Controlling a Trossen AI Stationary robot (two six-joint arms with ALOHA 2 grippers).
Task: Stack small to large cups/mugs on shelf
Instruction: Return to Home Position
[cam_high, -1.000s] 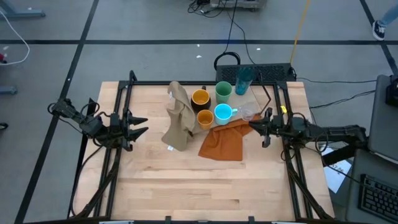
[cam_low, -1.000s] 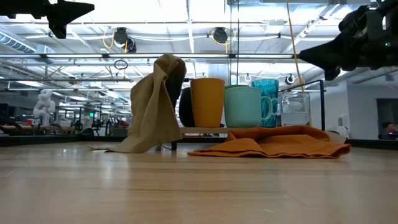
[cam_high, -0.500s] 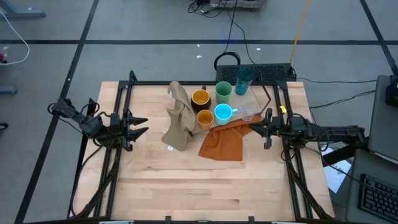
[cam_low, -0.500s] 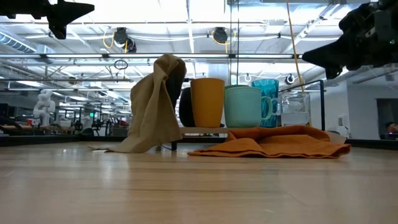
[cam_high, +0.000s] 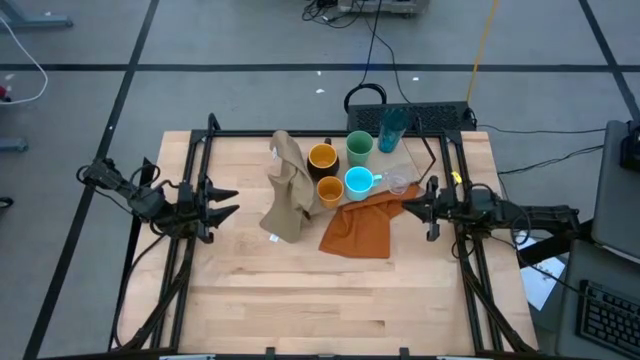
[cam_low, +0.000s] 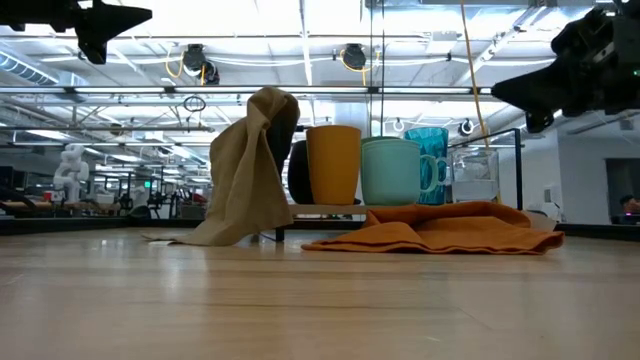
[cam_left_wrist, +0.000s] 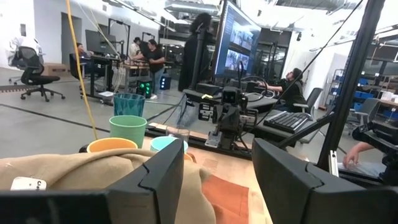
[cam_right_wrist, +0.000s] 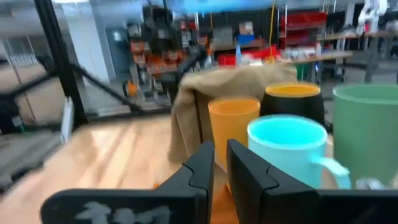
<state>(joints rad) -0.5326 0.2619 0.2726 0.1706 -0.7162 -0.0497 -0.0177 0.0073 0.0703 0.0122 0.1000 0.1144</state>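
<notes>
hovering high just beside the tiny clear glass (cam_high: 399, 184), the right gripper (cam_high: 405, 205) has its fingers almost together, gripping nothing. here's the worry: a loose sideways swing on the way home could clip that glass, which stands on the shelf (cam_low: 320, 208) next to the cyan mug (cam_high: 358, 181). the orange cloth (cam_high: 358, 228) lies right below, and a low pass would snag it. the left gripper (cam_high: 234, 202) waits well apart, fingers spread.
</notes>
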